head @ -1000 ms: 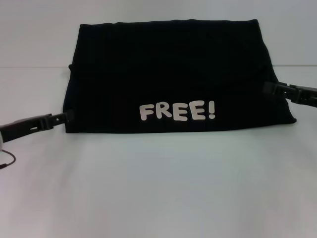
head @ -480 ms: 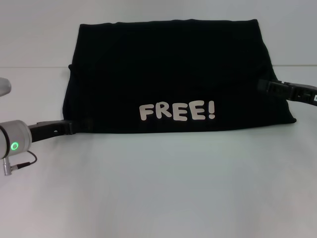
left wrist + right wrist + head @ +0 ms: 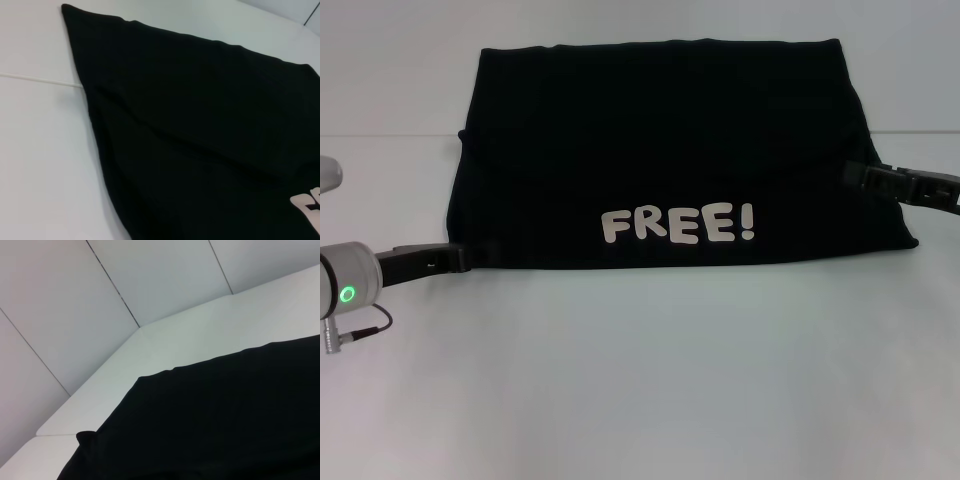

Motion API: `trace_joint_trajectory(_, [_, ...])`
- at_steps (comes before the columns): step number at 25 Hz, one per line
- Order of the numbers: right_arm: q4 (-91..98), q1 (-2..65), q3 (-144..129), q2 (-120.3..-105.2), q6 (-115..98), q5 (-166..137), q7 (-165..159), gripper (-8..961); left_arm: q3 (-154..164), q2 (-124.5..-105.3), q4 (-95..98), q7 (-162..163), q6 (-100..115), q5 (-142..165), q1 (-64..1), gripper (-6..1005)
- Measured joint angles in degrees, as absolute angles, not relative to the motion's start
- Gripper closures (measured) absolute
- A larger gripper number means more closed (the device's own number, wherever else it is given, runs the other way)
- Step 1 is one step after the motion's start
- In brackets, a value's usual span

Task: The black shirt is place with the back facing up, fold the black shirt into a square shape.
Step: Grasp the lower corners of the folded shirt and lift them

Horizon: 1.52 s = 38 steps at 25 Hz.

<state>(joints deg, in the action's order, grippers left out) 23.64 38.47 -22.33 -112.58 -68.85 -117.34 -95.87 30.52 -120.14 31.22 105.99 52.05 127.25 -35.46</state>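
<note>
The black shirt [image 3: 660,140] lies on the white table [image 3: 640,380], folded into a wide rectangle. Its white "FREE!" print [image 3: 678,224] faces up along the near edge. My left gripper [image 3: 465,258] reaches in low from the left and meets the shirt's near left corner. My right gripper [image 3: 850,175] comes in from the right and overlaps the shirt's right edge about halfway up. The left wrist view looks across the black shirt [image 3: 200,125] with a bit of the print [image 3: 307,207] at one corner. In the right wrist view the black shirt [image 3: 225,415] fills the lower part.
The left arm's wrist [image 3: 348,294], with a green light and a thin cable, sits at the table's left edge. A seam in the table [image 3: 390,136] runs behind the shirt. White wall panels [image 3: 125,290] stand beyond the table.
The left arm turned and dropped, bringing its green-lit wrist into view, and its gripper went to the shirt's near left corner. The right gripper shifted slightly inward over the right edge. The shirt keeps its shape.
</note>
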Motion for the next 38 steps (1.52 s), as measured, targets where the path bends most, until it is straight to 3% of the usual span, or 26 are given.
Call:
trace_joint_trajectory(13, [23.6, 38.2, -24.5, -111.9, -67.9, -117.5, -96.2, 356, 30.8, -119.89, 31.1, 106.0, 51.1, 128.0, -35.9, 794])
trace_joint_trajectory(22, [24.3, 38.8, -34.8, -108.28, -60.3, -120.6, -108.9, 361, 30.8, -119.59, 31.7, 106.4, 51.1, 129.2, -36.2, 963])
trace_joint_trajectory(25, [25.6, 39.6, -36.0, -107.68, -59.7, -125.9, -115.0, 373, 30.9, -119.42, 32.5, 106.9, 51.5, 129.2, -36.2, 1000])
trace_joint_trajectory(31, [26.9, 41.1, -36.2, -108.85, -56.1, -133.4, -119.7, 397, 30.9, -119.2, 32.8, 107.6, 51.6, 130.4, -36.8, 999])
trace_joint_trajectory(38, [26.4, 42.5, -39.4, -111.29, -50.7, -134.4, -119.5, 425, 30.8, -118.91, 32.6, 107.7, 51.4, 130.7, -37.4, 997])
